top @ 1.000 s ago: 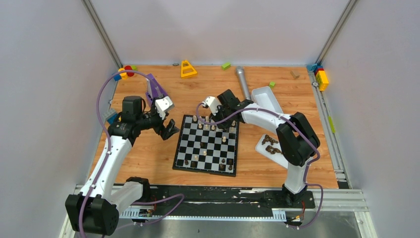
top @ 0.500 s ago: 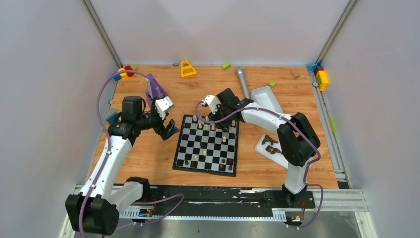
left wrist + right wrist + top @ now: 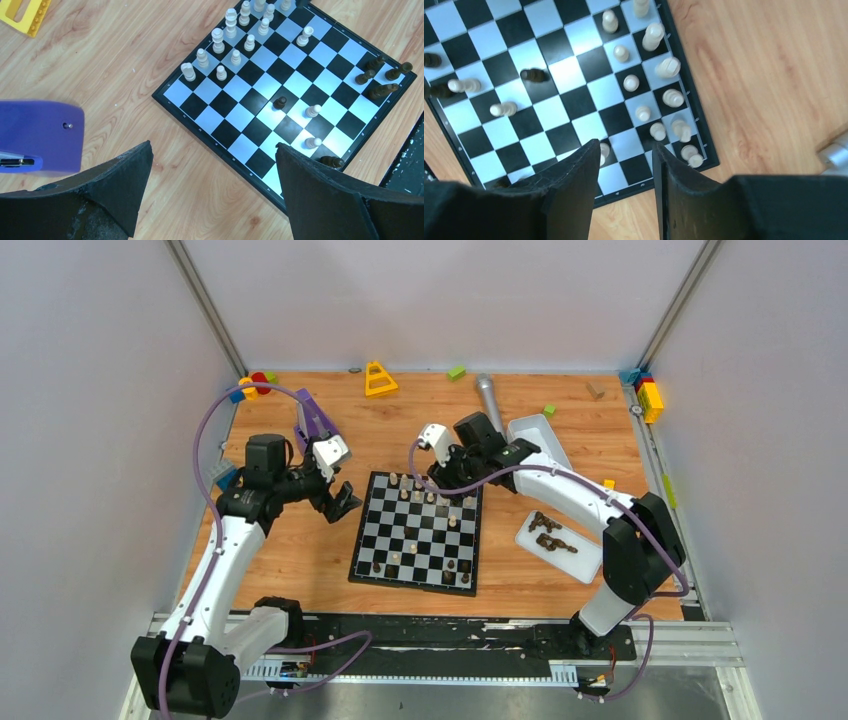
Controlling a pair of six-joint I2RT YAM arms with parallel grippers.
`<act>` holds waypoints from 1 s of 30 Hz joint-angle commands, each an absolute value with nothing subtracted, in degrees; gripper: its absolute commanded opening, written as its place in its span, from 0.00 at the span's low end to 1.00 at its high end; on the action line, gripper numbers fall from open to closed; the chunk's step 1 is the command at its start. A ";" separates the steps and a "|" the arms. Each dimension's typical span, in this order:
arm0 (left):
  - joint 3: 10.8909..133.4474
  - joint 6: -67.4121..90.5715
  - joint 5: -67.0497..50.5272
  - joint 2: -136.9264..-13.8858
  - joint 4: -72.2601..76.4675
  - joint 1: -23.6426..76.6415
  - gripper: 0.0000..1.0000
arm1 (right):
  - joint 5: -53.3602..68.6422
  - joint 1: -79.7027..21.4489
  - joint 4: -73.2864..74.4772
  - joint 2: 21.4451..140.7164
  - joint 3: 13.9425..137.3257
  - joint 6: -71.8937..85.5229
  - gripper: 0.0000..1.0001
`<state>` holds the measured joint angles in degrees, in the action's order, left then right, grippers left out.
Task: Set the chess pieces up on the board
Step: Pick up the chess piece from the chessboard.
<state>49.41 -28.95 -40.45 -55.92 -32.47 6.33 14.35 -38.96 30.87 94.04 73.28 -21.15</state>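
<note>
The checkered board (image 3: 362, 532) lies in the middle of the table. Several cream pieces (image 3: 420, 492) stand on its two far rows, and a few dark pieces (image 3: 455, 568) stand at its near edge. More dark pieces (image 3: 549, 532) lie in a white tray. My left gripper (image 3: 340, 502) is open and empty, just left of the board (image 3: 215, 120); its fingers (image 3: 125, 185) straddle bare wood. My right gripper (image 3: 447, 475) is open by a narrow gap and empty above the board's far right corner (image 3: 624, 185). Cream pieces (image 3: 669, 67) show beyond it.
The white tray (image 3: 588, 562) sits right of the board, and a second white tray (image 3: 535, 435) is behind my right arm. A silver cylinder (image 3: 489, 402), a yellow block (image 3: 379, 380), a purple object (image 3: 315, 420) and coloured blocks (image 3: 650, 395) lie along the far edge.
My right arm has risen, still above the board's far rows. My left arm has not moved.
</note>
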 commanded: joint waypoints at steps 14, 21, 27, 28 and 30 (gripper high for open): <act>48.75 -30.02 -41.85 -54.67 -32.43 5.95 1.00 | 16.78 -40.52 33.16 97.91 67.89 -20.02 0.48; 48.56 -30.48 -41.70 -54.37 -32.97 5.91 1.00 | 16.84 -40.86 32.96 100.21 68.25 -19.95 0.44; 48.43 -30.88 -41.58 -54.18 -33.28 5.89 1.00 | 16.93 -41.18 33.33 101.03 68.82 -20.08 0.24; 48.43 -30.92 -41.60 -54.15 -33.35 5.93 1.00 | 17.05 -41.22 33.54 101.00 69.12 -20.12 0.21; 48.36 -31.00 -41.45 -54.02 -33.39 5.94 1.00 | 17.05 -41.22 34.11 100.84 69.97 -20.32 0.15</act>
<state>48.69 -30.06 -40.47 -55.37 -33.17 6.33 16.19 -40.84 34.02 100.95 67.85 -20.49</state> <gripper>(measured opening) 0.997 0.199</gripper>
